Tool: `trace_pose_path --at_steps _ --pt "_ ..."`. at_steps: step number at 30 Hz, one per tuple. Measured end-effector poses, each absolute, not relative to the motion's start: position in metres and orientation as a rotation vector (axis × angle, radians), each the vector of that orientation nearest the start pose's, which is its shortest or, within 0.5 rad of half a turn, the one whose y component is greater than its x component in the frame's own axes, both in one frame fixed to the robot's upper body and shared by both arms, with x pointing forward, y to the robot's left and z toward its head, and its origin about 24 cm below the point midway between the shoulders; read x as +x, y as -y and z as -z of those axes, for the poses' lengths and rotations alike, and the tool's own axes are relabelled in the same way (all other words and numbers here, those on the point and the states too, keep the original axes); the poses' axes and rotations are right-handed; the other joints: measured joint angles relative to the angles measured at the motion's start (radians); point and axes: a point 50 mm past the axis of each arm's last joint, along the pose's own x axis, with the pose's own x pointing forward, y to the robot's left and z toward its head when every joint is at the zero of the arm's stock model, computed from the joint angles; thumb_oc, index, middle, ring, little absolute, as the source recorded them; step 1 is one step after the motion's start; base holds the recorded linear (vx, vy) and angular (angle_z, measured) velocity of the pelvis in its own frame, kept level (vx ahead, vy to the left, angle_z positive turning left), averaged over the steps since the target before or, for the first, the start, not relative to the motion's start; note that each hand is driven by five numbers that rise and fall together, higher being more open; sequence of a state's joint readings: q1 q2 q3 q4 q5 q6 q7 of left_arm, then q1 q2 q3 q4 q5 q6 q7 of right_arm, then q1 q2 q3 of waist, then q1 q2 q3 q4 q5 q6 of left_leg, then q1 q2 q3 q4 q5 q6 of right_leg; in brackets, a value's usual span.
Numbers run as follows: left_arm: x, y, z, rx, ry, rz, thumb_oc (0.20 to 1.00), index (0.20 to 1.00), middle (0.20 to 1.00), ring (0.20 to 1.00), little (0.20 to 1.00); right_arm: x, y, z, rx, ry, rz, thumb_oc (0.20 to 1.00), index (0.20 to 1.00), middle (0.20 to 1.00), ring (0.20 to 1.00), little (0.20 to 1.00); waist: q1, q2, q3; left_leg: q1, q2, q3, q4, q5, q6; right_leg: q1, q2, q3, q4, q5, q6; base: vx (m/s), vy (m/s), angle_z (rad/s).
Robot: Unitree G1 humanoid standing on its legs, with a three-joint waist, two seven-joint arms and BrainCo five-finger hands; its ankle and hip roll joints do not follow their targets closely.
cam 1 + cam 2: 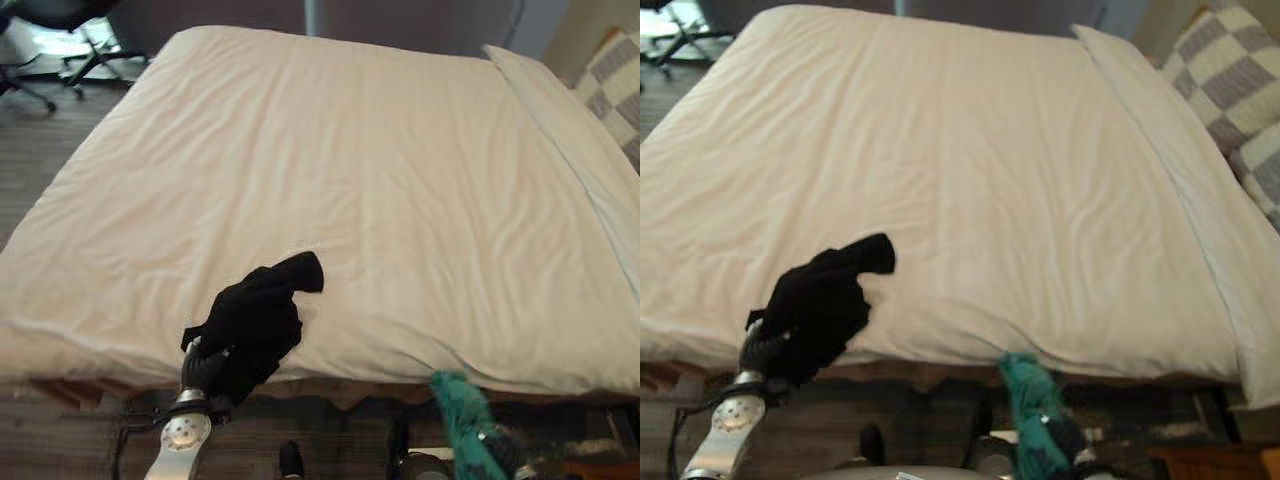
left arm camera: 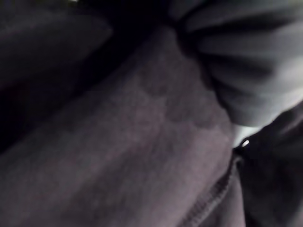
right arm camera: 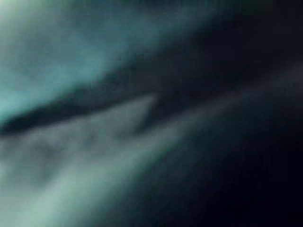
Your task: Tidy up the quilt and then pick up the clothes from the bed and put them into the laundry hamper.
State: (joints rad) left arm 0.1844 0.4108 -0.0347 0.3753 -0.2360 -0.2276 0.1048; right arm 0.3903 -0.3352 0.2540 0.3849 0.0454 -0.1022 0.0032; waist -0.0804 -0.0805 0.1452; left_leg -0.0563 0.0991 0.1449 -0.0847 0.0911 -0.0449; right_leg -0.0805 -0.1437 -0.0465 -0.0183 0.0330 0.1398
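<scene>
Left eye view: black garment [image 1: 258,322] is held in the left hand [image 1: 203,368] at the quilt's [image 1: 380,200] near edge, partly hiding its fingers. Teal cloth [image 1: 462,408] covers the right hand; grip unclear.

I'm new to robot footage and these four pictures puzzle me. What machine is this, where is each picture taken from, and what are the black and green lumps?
This is a two-armed humanoid robot standing at the foot of a bed. The two wide pictures come from the twin cameras in its head, looking down. The white quilt lies spread fairly smooth, with checked pillows at the far right. The black lump is a black garment held in the left hand at the bed's near edge; its fingers are partly hidden under the cloth. The green lump is a green garment wrapped about the right hand, below the bed's edge. The two blurry pictures come from wrist cameras, pressed close against those cloths.
</scene>
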Motion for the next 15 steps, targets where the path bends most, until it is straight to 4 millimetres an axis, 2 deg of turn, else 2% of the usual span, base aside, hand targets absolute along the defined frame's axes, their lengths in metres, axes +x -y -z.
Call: trace_pose_path --at_steps 1,2,3,4,5,6,7,8,9,10,11,12,13,14,15 --pt "0.179 -0.259 0.045 0.162 -0.343 -0.222 0.2 0.2 0.2 0.2 0.2 0.123 0.194 0.095 -0.285 -0.662 -0.173 0.2 0.2 0.2 0.2 0.2 0.043 0.005 -0.002 -0.015 0.0 -0.02 0.001 0.024 -0.01 0.024 0.007 -0.023 -0.036 0.029 0.013 -0.01 0.048 0.84" --pt "0.18 -0.252 0.05 0.135 -0.357 -0.216 0.2 0.2 0.2 0.2 0.2 0.131 0.193 0.091 -0.298 -0.631 -0.173 0.2 0.2 0.2 0.2 0.2 0.039 0.018 -0.005 -0.017 -0.001 -0.054 0.001 0.029 -0.016 0.049 0.008 -0.053 -0.068 0.036 0.012 0.02 0.042 0.83" --pt "0.176 -0.247 0.055 0.118 -0.377 -0.21 0.2 0.2 0.2 0.2 0.2 0.145 0.194 0.085 -0.307 -0.584 -0.166 0.2 0.2 0.2 0.2 0.2 0.056 0.036 -0.003 -0.038 -0.001 -0.086 -0.005 0.042 -0.013 0.064 0.008 -0.093 -0.069 0.036 0.014 -0.02 0.14 1.55" --pt "0.177 -0.237 0.06 0.086 -0.387 -0.202 0.2 0.2 0.2 0.2 0.2 0.159 0.197 0.077 -0.327 -0.526 -0.132 0.2 0.2 0.2 0.2 0.2 0.081 0.063 -0.005 -0.056 -0.002 -0.139 -0.004 0.039 -0.014 0.086 0.006 -0.183 -0.07 0.034 0.014 0.02 0.222 1.7" --pt "0.172 -0.235 0.064 0.074 -0.403 -0.211 0.2 0.2 0.2 0.2 0.2 0.168 0.199 0.071 -0.331 -0.489 -0.111 0.2 0.2 0.2 0.2 0.2 0.109 0.082 -0.005 -0.08 -0.003 -0.145 0.003 0.03 -0.004 0.112 0.007 -0.232 -0.065 0.028 0.019 -0.03 0.351 2.84" --pt "0.177 -0.23 0.062 0.056 -0.389 -0.212 0.2 0.2 0.2 0.2 0.2 0.169 0.203 0.064 -0.335 -0.459 -0.064 0.2 0.2 0.2 0.2 0.2 0.109 0.075 -0.003 -0.122 0.002 -0.066 0.028 -0.053 -0.009 0.151 -0.039 -0.408 -0.069 0.016 0.02 0.0 0.246 2.93" --pt "0.177 -0.231 0.062 0.044 -0.382 -0.228 0.2 0.2 0.2 0.2 0.2 0.173 0.207 0.061 -0.341 -0.441 -0.036 0.2 0.2 0.2 0.2 0.2 0.112 0.053 -0.005 -0.145 0.006 0.04 0.055 -0.049 -0.006 0.161 -0.066 -0.469 -0.07 -0.009 0.0 -0.05 0.351 3.07" --pt "0.172 -0.234 0.065 0.03 -0.401 -0.261 0.2 0.2 0.2 0.2 0.2 0.18 0.211 0.056 -0.344 -0.415 -0.013 0.2 0.2 0.2 0.2 0.2 0.148 0.048 -0.006 -0.153 0.023 0.157 0.091 -0.042 0.002 0.172 -0.094 -0.523 -0.069 -0.01 -0.004 0.05 0.334 2.1" --pt "0.158 -0.238 0.073 0.032 -0.451 -0.299 0.2 0.2 0.2 0.2 0.2 0.189 0.217 0.047 -0.357 -0.37 0.013 0.2 0.2 0.2 0.2 0.2 0.164 0.058 -0.007 -0.149 0.057 0.316 0.121 -0.062 0.013 0.202 -0.115 -0.608 -0.062 0.007 0.025 0.11 0.417 1.92" --pt "0.156 -0.238 0.077 0.032 -0.477 -0.304 0.2 0.2 0.2 0.2 0.2 0.187 0.222 0.045 -0.36 -0.361 0.045 0.2 0.2 0.2 0.2 0.2 0.147 0.068 -0.017 -0.146 0.07 0.448 0.143 -0.093 0.024 0.222 -0.118 -0.668 -0.061 0.021 0.052 0.21 0.351 2.6" --pt "0.153 -0.236 0.08 0.025 -0.495 -0.309 0.2 0.2 0.2 0.2 0.2 0.181 0.231 0.045 -0.365 -0.369 0.092 0.2 0.2 0.2 0.2 0.2 0.123 0.085 -0.027 -0.147 0.055 0.521 0.147 -0.072 0.059 0.275 -0.134 -0.708 -0.035 0.019 0.048 0.17 0.24 2.71" --pt "0.157 -0.234 0.079 0.019 -0.485 -0.307 0.2 0.2 0.2 0.2 0.2 0.175 0.236 0.048 -0.368 -0.393 0.113 0.2 0.2 0.2 0.2 0.2 0.112 0.09 -0.031 -0.147 0.064 0.538 0.158 -0.076 0.078 0.286 -0.148 -0.725 -0.001 0.02 0.046 0.23 0.36 2.8" --pt "0.152 -0.237 0.079 0.029 -0.492 -0.31 0.2 0.2 0.2 0.2 0.2 0.169 0.234 0.053 -0.357 -0.42 0.118 0.2 0.2 0.2 0.2 0.2 0.118 0.107 -0.042 -0.145 0.035 0.499 0.149 -0.031 0.118 0.314 -0.167 -0.735 0.051 0.03 0.03 0.13 0.223 1.81" --pt "0.149 -0.243 0.079 0.052 -0.501 -0.317 0.2 0.2 0.2 0.2 0.2 0.17 0.23 0.055 -0.341 -0.423 0.113 0.2 0.2 0.2 0.2 0.2 0.13 0.093 -0.041 -0.151 0.011 0.467 0.143 0.0 0.15 0.33 -0.181 -0.732 0.094 0.037 0.023 0.29 0.442 1.78" --pt "0.15 -0.251 0.077 0.08 -0.508 -0.322 0.2 0.2 0.2 0.2 0.2 0.168 0.223 0.061 -0.31 -0.443 0.117 0.2 0.2 0.2 0.2 0.2 0.134 0.071 -0.042 -0.15 -0.026 0.411 0.138 0.005 0.175 0.319 -0.229 -0.742 0.209 0.03 0.015 0.26 0.383 1.73"
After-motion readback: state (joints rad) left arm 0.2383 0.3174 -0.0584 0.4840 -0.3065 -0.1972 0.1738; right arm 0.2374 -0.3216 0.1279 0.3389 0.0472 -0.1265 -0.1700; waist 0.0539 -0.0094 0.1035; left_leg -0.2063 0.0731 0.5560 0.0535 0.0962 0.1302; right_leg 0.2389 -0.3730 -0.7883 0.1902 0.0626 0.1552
